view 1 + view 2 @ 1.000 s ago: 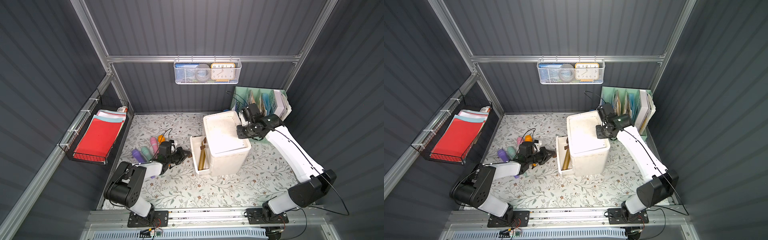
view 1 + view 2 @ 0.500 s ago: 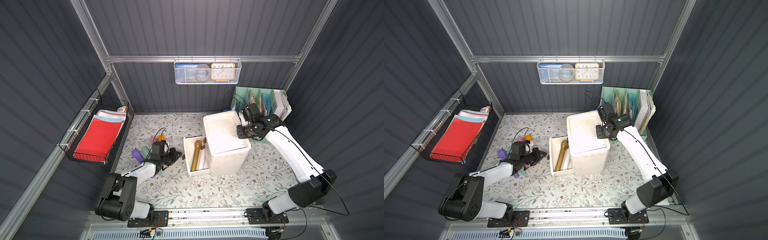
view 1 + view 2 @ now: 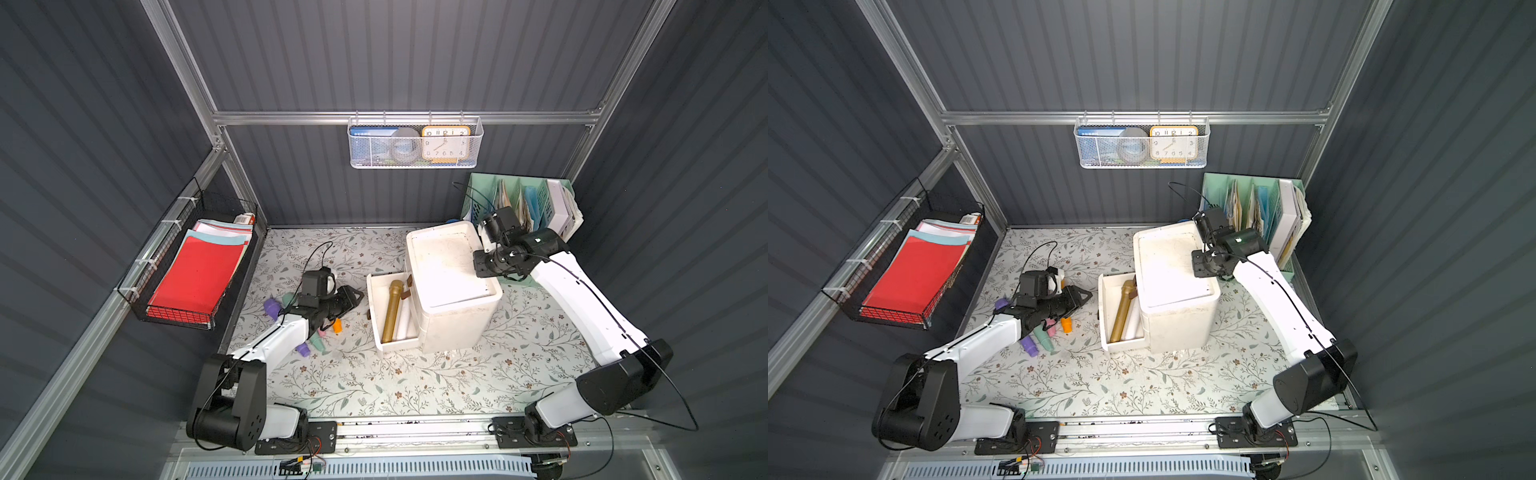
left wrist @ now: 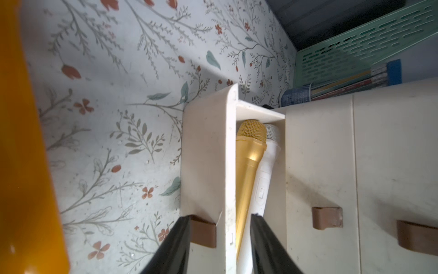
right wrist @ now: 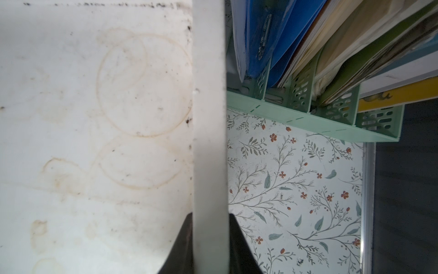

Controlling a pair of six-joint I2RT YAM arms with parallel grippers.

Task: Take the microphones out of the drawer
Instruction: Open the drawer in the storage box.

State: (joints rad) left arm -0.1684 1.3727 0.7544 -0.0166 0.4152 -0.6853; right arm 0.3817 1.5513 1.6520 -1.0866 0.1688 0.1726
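The drawer (image 3: 376, 299) has slid further out and my left gripper (image 3: 356, 294) has let go, jaws parted close by its handle (image 4: 203, 233). The gold microphone (image 3: 392, 309) lies inside, just ahead of my fingertips (image 4: 182, 234), beside a white microphone (image 4: 265, 170). My right gripper (image 3: 480, 266) clamps the cabinet (image 3: 449, 270) rim.

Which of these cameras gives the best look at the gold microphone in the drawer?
The left wrist view: the gold microphone is close up, mesh head and handle clear, lying in the open drawer. Both top views show the gold microphone only small. The right wrist view does not show it.
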